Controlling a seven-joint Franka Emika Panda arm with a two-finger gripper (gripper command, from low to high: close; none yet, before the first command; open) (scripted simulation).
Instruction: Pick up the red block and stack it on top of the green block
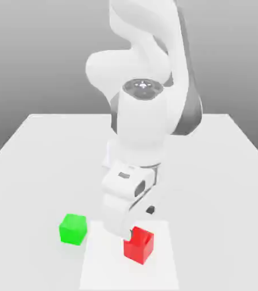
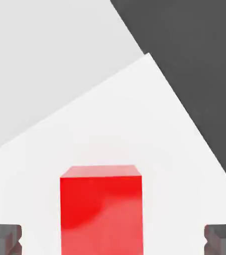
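Note:
The red block (image 1: 140, 245) sits on the white table (image 1: 40, 148) near its front edge. My gripper (image 1: 136, 227) is lowered over it, open. In the hand view the red block (image 2: 102, 209) stands midway between my two dark fingertips (image 2: 4, 238), and a wide gap separates each one from the cube's sides. The gripper (image 2: 112, 239) touches nothing. The green block (image 1: 73, 229) rests on the table to the exterior view's left of the red one, about a cube's width and a half away, with nothing on top of it.
My white arm (image 1: 142, 125) rises behind the blocks over the table's middle. A paler rectangular patch (image 1: 159, 273) lies under the red block at the front edge. Beyond the table's edge the hand view shows dark floor (image 2: 194, 60).

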